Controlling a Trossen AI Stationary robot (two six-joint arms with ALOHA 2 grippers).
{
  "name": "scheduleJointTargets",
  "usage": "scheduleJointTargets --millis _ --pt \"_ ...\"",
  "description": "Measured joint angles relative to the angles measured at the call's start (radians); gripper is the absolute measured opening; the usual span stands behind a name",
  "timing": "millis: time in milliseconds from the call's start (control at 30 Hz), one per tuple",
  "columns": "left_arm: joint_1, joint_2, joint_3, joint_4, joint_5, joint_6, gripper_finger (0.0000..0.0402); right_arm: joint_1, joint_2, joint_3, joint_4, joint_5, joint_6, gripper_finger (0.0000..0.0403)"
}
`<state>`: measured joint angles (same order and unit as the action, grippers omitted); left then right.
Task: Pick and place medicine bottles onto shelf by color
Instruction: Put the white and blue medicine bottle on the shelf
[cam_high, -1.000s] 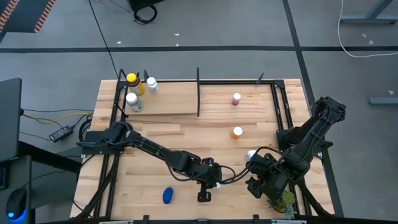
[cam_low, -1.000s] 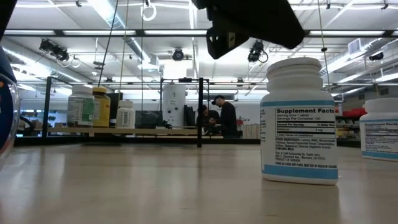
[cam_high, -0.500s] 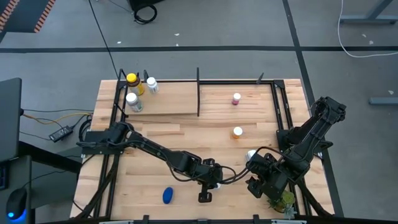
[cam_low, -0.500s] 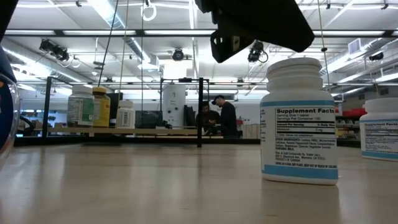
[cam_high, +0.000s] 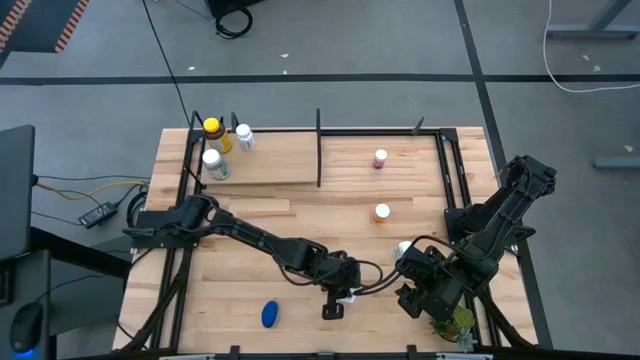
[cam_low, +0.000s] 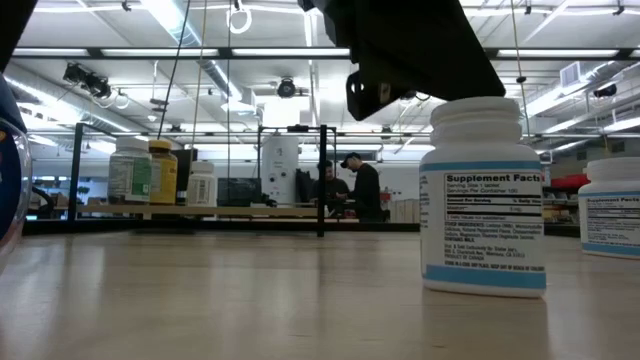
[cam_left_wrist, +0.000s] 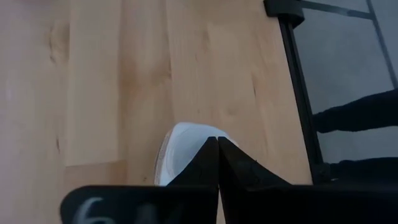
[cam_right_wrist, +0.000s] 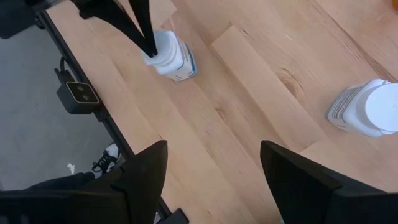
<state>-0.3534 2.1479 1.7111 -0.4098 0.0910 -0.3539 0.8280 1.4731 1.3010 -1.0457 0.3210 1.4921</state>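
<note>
Left wrist view, closed left gripper (cam_left_wrist: 217, 143) tips over white bottle (cam_left_wrist: 180, 152) cap.

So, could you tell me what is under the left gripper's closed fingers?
A white bottle stands below the shut left gripper; the fingers hide most of its cap and label.
</note>
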Motion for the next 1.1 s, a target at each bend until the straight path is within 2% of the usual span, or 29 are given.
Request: scheduleJointTargets --millis 467,733,1000,1100 --pt "0.003 0.022 0.003 0.005 0.025 0.002 0.0 0.0 0.0 0.0 -0.003 0.0 0.0 0.0264" --pt "-0.033 0.066 0.005 0.046 0.014 -0.026 0.0 0.0 -0.001 -0.001 -0.003 -0.001 0.006 0.0264" --pt "-0.066 0.07 0.005 0.051 -0.09 -0.021 0.0 0.0 -0.001 -0.001 -0.005 -0.006 0.007 0.0264" --pt "-0.071 0.07 0.005 0.036 -0.095 0.01 0.0 0.0 -0.001 -0.001 -0.005 -0.006 0.007 0.0264"
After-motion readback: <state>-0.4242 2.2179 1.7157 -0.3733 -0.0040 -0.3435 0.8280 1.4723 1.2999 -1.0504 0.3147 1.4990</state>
